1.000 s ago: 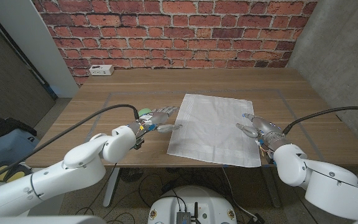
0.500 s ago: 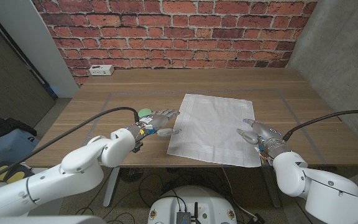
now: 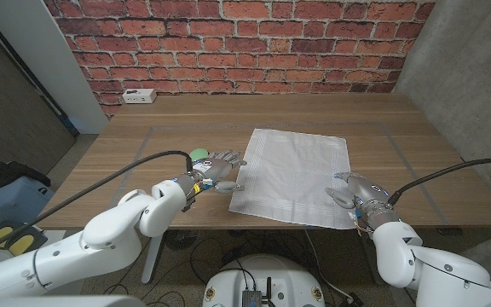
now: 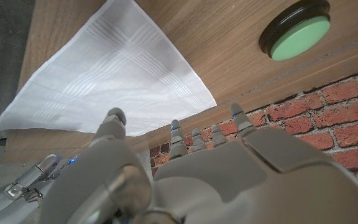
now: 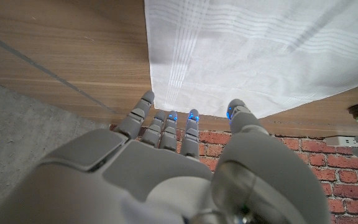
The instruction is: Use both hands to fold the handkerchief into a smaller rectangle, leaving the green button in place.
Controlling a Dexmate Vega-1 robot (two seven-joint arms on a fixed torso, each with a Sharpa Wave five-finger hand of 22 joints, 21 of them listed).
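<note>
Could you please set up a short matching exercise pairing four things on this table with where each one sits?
Things:
1. handkerchief
2. green button
3. left hand
4. white power strip

Places:
A. far left corner of the table, by the brick wall
B. spread flat in the middle
C. just behind the left hand
D. at the handkerchief's left edge

Pairs: 1-B, 2-C, 3-D, 4-A
</note>
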